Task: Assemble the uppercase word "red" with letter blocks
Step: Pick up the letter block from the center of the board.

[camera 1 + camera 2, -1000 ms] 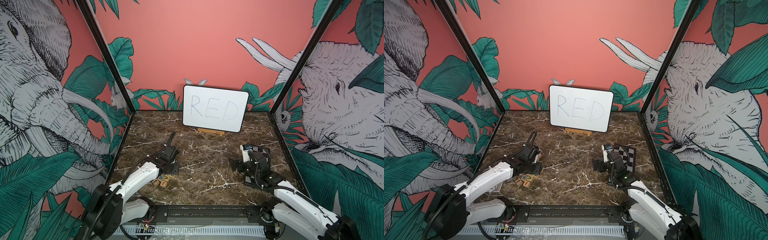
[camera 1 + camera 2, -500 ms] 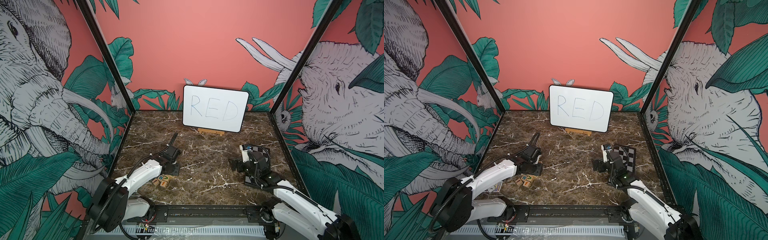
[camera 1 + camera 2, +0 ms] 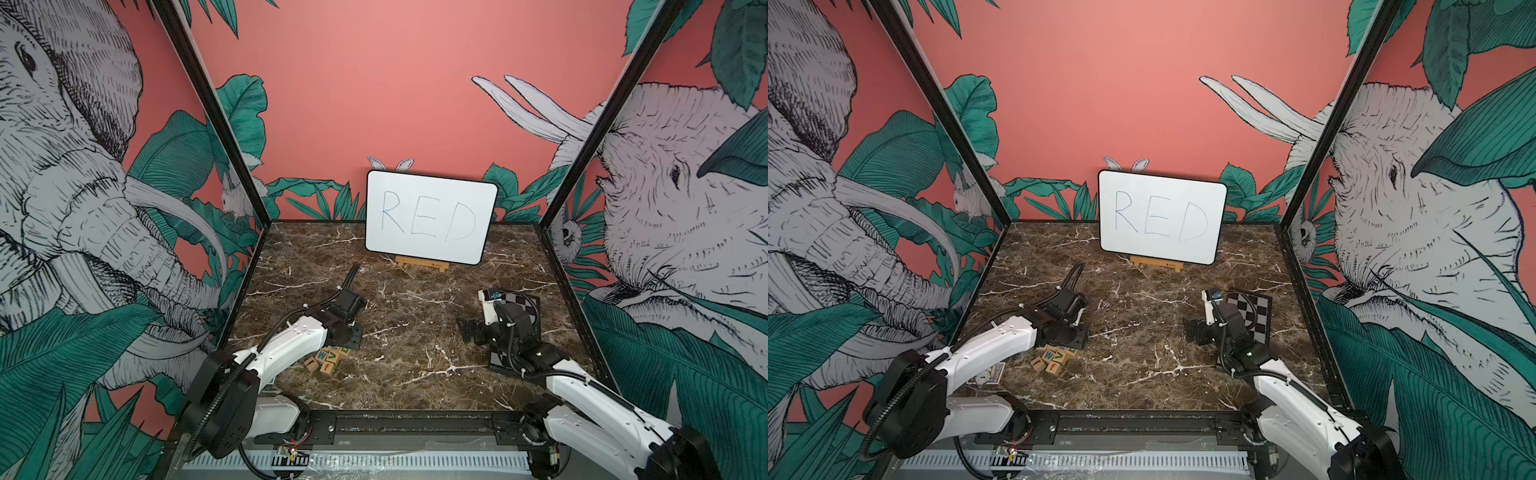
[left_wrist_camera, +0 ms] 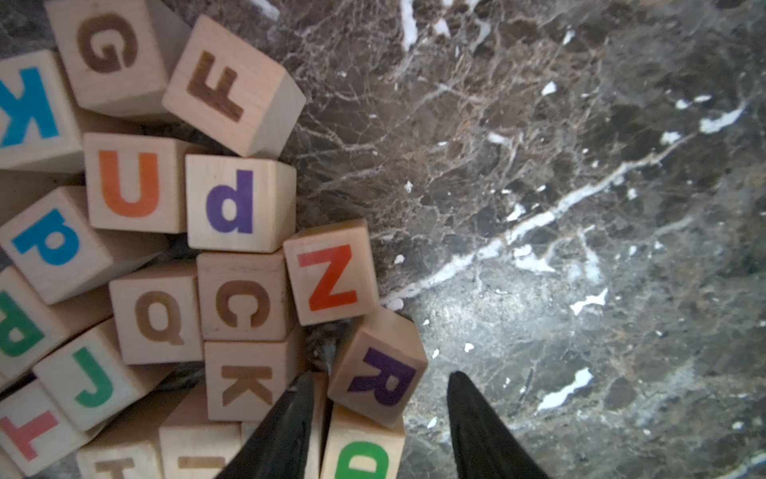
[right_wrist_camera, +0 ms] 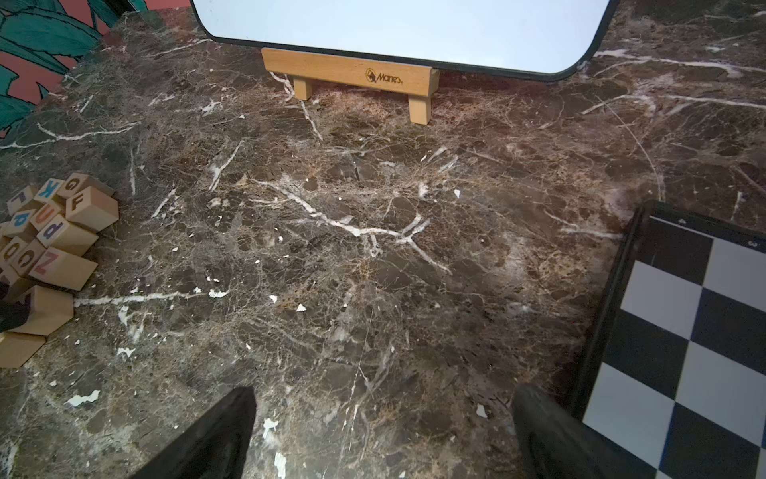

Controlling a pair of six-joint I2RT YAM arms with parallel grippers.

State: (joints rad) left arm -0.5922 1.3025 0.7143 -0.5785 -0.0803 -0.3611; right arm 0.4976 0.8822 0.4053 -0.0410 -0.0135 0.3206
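Centrally, bare worktop (image 5: 373, 249) lies open between the letter blocks (image 3: 328, 359), heaped toward its left side, and the chequered board (image 5: 684, 331) by its right edge. My left jaws stand released astride the purple R block (image 4: 381, 369) (tilted at the heap's rim), one side showing a gap. Right jaws: released, wide, above bare marble beside the board.

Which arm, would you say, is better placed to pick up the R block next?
Left. The left gripper is over the letter blocks, its open jaws either side of the purple R block. The right gripper hangs open over bare marble beside the chequered board, well away from them.
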